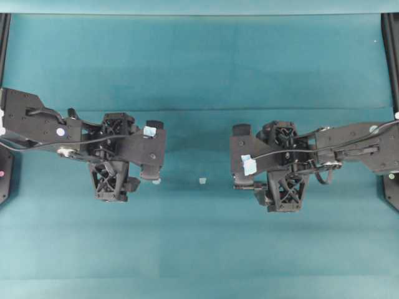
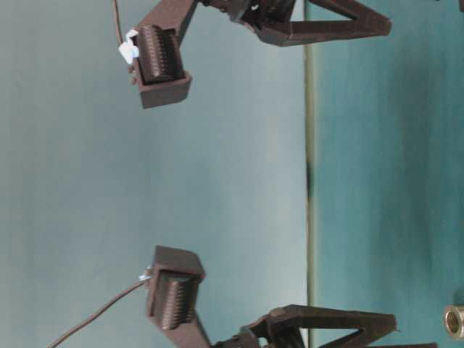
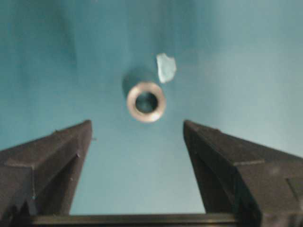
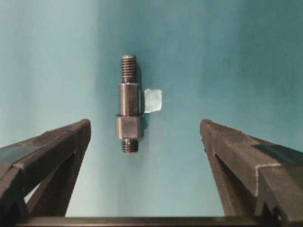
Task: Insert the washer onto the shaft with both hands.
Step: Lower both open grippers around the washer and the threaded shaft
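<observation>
We find both parts lying loose on the teal counter [image 1: 199, 249], neither yet picked up. The washer [image 3: 146, 101] lies flat, hole upward, directly ahead of the left pincer [image 3: 137, 132] and centred between its widely spread fingers; a pale tape scrap [image 3: 166, 67] sits just beyond it. The shaft [image 4: 128, 104] lies ahead of the right pincer [image 4: 144, 130], nearer its left finger [image 4: 57, 142] than its right, long axis running straight away from the pincer, threaded end farthest. That pincer also stands fully open and holds nothing. In the overhead view both arms hover near mid-counter, facing each other, well apart. In our judgement each arm need only descend and close, the right shifting slightly toward the shaft.
</observation>
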Controlling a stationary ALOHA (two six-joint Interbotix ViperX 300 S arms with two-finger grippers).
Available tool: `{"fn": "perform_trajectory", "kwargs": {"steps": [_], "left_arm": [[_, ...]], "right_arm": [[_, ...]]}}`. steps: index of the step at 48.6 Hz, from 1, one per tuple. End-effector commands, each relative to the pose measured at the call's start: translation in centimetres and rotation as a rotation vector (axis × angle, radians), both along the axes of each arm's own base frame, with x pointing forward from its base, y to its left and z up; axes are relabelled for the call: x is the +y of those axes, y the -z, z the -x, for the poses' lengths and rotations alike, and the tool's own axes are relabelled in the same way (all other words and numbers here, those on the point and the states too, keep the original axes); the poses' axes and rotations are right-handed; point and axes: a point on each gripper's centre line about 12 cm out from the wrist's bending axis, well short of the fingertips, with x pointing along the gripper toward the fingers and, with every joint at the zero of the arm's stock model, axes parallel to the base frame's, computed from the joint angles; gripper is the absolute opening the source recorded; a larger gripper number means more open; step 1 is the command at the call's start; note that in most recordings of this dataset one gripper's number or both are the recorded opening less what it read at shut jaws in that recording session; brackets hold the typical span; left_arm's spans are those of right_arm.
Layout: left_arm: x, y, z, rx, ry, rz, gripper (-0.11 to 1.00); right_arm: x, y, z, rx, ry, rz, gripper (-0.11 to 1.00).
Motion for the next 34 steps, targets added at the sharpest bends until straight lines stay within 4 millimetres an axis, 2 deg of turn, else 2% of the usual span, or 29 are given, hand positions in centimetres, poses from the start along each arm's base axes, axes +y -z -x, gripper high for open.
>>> {"fn": "perform_trajectory", "kwargs": {"steps": [1, 34], "left_arm": [[0.0, -0.1, -0.4, -0.011, 0.005, -0.004, 0.86], [0.0, 2.2, -1.6, 0.002, -0.04, 0.019, 0.85]], "right_arm": [[0.1, -0.5, -0.4, -0.026, -0.007, 0.002, 0.88], [0.4, 2.0, -0.2, -0.014, -0.009, -0.007, 0.88]]}}
